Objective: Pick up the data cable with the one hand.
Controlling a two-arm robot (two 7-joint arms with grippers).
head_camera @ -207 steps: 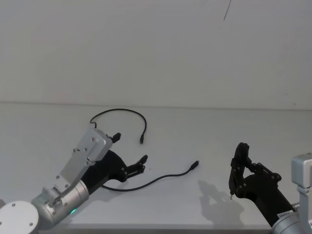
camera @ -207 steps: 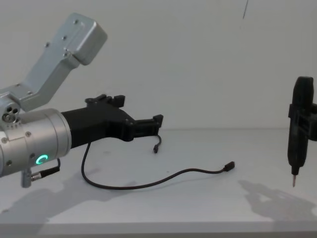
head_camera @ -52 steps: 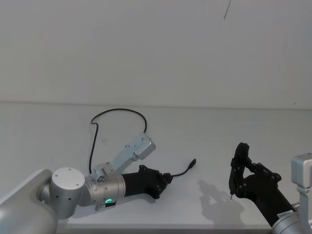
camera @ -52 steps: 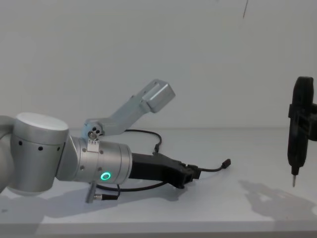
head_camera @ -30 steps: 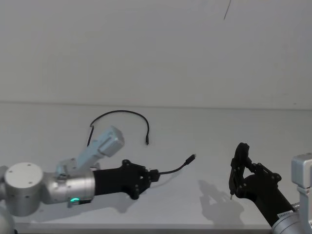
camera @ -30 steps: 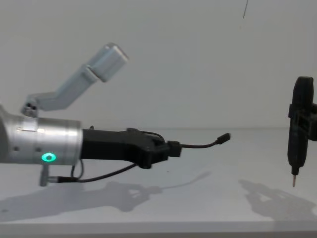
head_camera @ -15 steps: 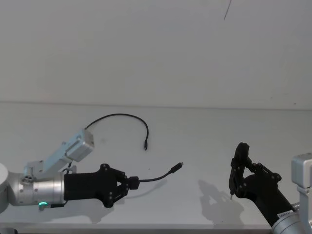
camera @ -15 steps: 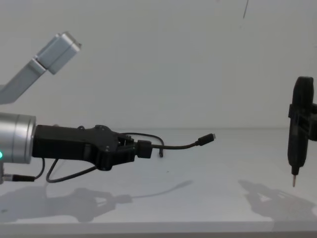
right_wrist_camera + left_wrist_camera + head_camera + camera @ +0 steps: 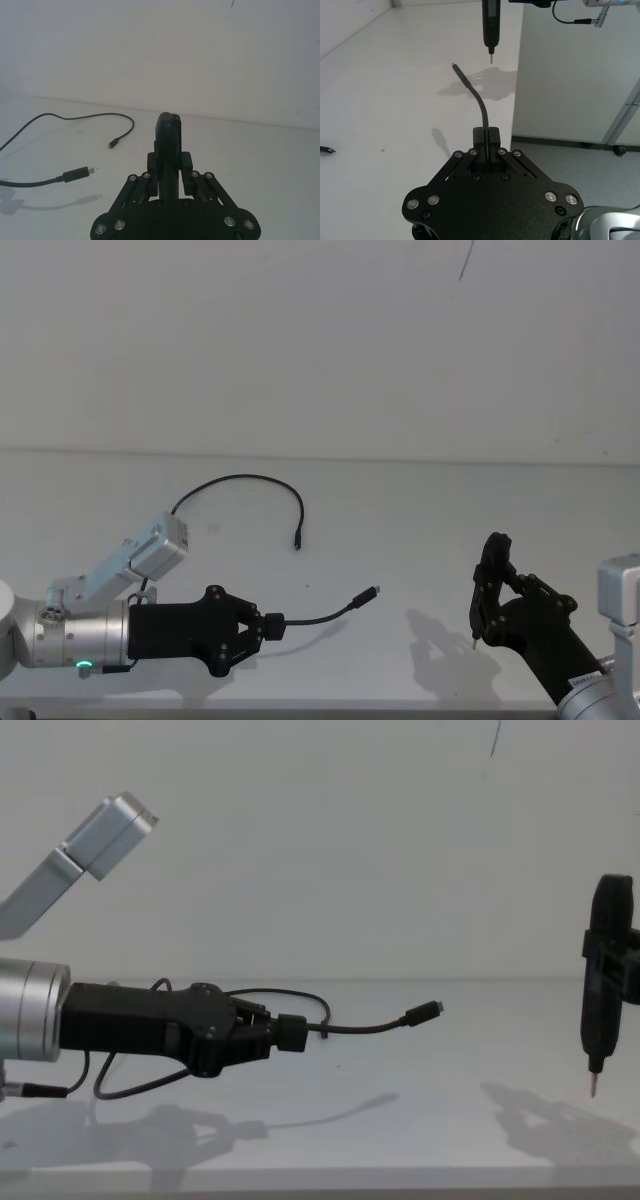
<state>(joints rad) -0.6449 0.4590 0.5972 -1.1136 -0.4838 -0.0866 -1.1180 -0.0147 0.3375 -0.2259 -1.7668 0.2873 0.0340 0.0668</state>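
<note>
- Markings: a small label (image 9: 581, 680) on the right arm carries print too small to read.
- Left tool (image 9: 268, 624): black, on a silver cylinder with a green glowing ring (image 9: 82, 664), low over the front left of the tabletop (image 9: 420, 520). Its fingers are pressed together on the data cable (image 9: 320, 616).
- Data cable: thin and black. A short length juts forward from the pinch, held above the surface and casting a shadow; its connector (image 9: 425, 1011) points toward the right side. The rest arcs across the tabletop behind the arm, with the far connector (image 9: 297, 544) lying flat.
- Right tool (image 9: 492, 585): at the front right, clamped on a slim black pen-like instrument (image 9: 597, 1010) whose tip points down, clear of the surface.
- Surface and room: white tabletop, plain white wall (image 9: 300, 340) with one thin dark line (image 9: 466, 260) near its top. The left wrist view shows grey floor (image 9: 580, 155) past the tabletop edge.
- Hidden: the cable's stretch behind the left arm.
</note>
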